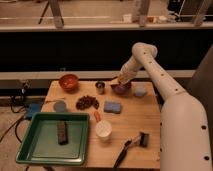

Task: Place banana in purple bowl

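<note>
The purple bowl [120,89] stands at the back of the wooden table [135,125], right of centre. My gripper [121,81] hangs at the end of the white arm [155,65], directly over the bowl and close to its rim. A small yellowish bit, which may be the banana [115,80], shows at the gripper's left side just above the bowl. I cannot tell whether it is held or resting in the bowl. No banana lies elsewhere on the table.
Orange bowl [68,82] at back left, metal cup [100,87] left of the purple bowl, pale blue object [140,91] to its right. Blue sponge [113,107], dark reddish pile [87,102], white cup [103,130], black brush [131,145], green tray [35,145] holding a dark bar [62,132].
</note>
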`<state>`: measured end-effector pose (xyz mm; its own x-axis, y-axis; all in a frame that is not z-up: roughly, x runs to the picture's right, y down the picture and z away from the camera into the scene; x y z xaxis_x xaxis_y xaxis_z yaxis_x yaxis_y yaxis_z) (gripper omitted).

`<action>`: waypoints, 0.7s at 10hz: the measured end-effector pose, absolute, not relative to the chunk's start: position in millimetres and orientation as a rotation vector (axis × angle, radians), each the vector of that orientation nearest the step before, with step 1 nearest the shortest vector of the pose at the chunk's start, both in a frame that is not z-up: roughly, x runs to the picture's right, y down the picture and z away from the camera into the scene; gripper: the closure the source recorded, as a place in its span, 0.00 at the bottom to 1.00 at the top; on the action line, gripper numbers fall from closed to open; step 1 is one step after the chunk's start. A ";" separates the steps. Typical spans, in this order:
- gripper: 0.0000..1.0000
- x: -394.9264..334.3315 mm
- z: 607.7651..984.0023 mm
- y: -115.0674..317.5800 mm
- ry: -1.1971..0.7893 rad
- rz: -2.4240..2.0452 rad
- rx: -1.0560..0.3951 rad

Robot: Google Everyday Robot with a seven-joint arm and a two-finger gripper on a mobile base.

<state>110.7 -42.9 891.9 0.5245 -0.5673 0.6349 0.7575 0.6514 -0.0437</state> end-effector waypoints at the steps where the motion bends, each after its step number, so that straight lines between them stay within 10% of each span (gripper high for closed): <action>1: 0.60 111.3 892.0 -43.0 -0.626 -0.811 -0.334; 7: 0.39 113.6 893.6 -43.2 -0.625 -0.811 -0.326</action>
